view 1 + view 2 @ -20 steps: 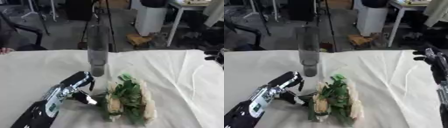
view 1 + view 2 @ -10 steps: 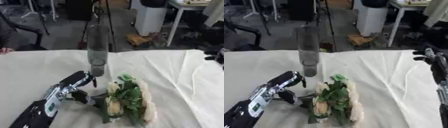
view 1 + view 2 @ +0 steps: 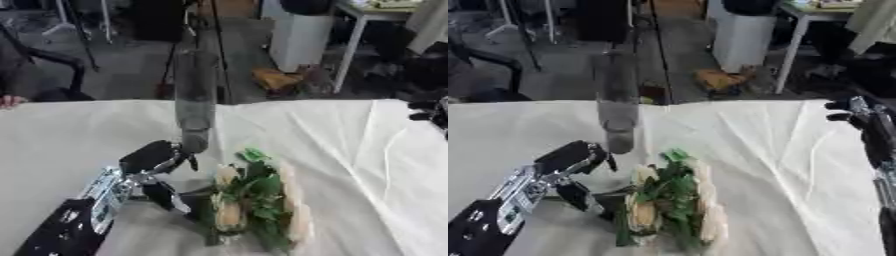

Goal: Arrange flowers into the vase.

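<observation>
The tall clear vase [image 3: 194, 102] stands upright on the white table [image 3: 350, 150]. Just beside its base the left hand [image 3: 157, 165] is open at the flowers [image 3: 254, 202], which lie flat. The right hand [image 3: 859, 112] rests far to the vase's right; its fingers are open and hold nothing.

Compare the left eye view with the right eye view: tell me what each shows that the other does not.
Only the left eye view shows a person's hand resting at the table's far left edge; of the right robot hand it catches only a dark bit at its right border. Only the right eye view shows the right robot hand with its forearm, raised at the right side and holding nothing. Both show the tall clear vase standing on the white cloth, the bouquet lying in front of it, and the left robot hand beside the bouquet's left side.
</observation>
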